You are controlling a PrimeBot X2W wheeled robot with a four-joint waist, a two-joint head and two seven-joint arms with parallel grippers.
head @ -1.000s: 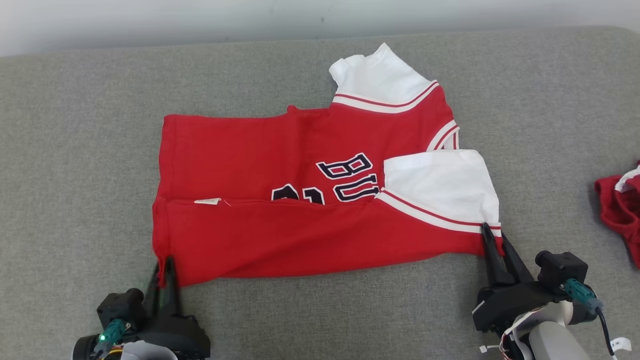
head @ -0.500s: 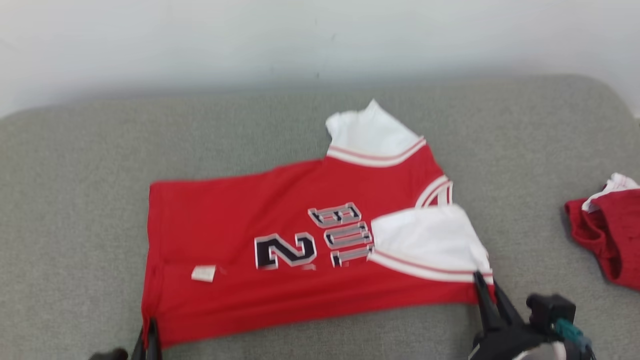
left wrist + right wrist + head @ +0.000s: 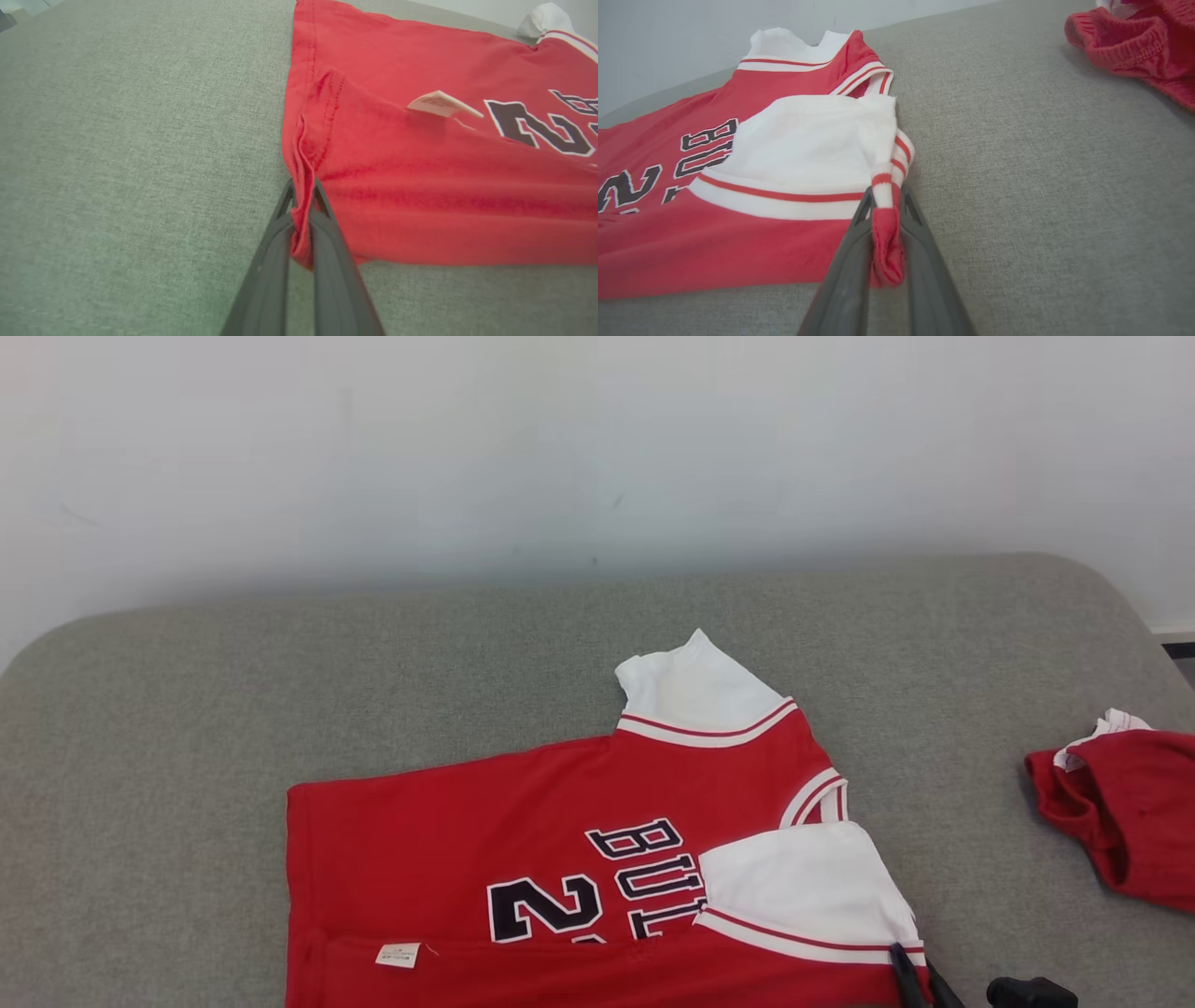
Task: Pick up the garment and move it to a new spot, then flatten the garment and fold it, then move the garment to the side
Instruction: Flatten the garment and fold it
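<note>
The garment (image 3: 523, 831) is a red jersey with white sleeves and dark lettering. It lies spread on the grey cushion, low in the head view, with its near edge folded over. In the left wrist view my left gripper (image 3: 303, 186) is shut on the bunched hem corner of the garment (image 3: 420, 163). My right gripper (image 3: 886, 193) is shut on the striped sleeve edge of the garment (image 3: 714, 233). The dark tips of the right gripper (image 3: 904, 954) show at the bottom edge of the head view.
A second crumpled red piece of clothing (image 3: 1120, 812) lies at the cushion's right side, also seen as red clothing (image 3: 1134, 42) at the upper right of the right wrist view. The grey cushion (image 3: 187, 709) ends at a pale wall (image 3: 560, 448) behind.
The head camera has tilted up, so the whole scene sits lower in its picture. My left gripper has shut on the hem corner. The near flap has come off the number.
</note>
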